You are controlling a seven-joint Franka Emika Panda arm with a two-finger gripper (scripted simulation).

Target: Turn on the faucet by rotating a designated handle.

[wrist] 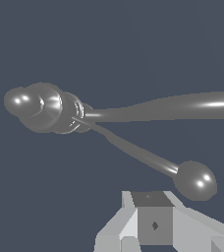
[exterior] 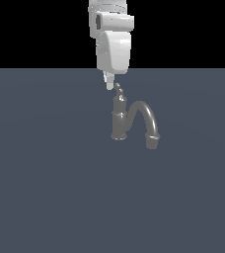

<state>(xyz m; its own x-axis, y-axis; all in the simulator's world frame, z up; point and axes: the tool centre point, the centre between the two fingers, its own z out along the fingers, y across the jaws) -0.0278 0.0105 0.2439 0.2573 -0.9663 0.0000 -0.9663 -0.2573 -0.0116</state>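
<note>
The handle [wrist: 148, 158] ball tip lies just beside the fingers [wrist: 153, 224]; their spacing is unclear.

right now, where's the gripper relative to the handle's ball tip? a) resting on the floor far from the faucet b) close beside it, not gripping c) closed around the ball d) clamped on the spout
b: in the wrist view one finger sits just next to the ball tip of the handle with nothing clamped, and in the exterior view the gripper hangs just above the faucet, away from the spout.
</note>
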